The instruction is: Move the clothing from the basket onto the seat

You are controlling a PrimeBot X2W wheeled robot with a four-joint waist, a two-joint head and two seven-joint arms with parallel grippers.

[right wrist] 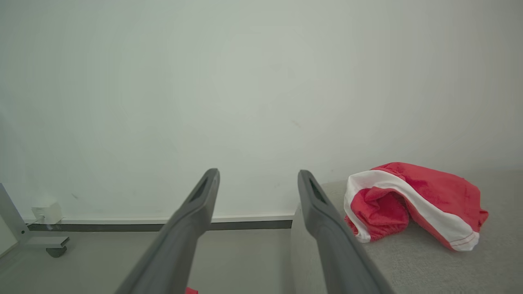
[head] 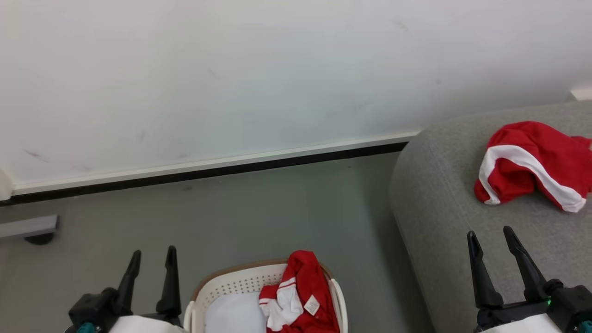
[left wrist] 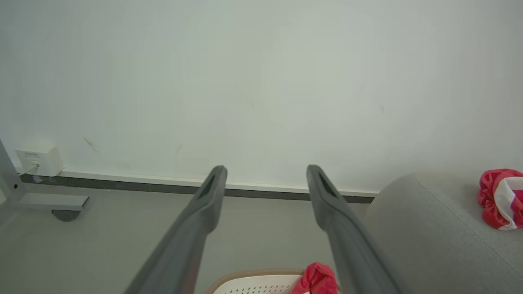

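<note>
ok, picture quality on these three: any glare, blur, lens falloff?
Head view: soft even light, no glare, sharp enough to show the label on the red garment in the basket. Left wrist view: left tool soft close to the lens, corners darker. Right wrist view: right tool equally soft, wall dims toward the edges, second garment on the seat crisp.

plain white wall (head: 231, 69); white skirting (head: 208, 163) over dark strip; grey floor (head: 259, 217); metal leg (head: 27, 226) on caster, far left.

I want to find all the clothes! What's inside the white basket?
The basket holds a red and white garment with a small white label, partly draped over its far rim, beside a pale pad. Anything under the garment is covered.
</note>
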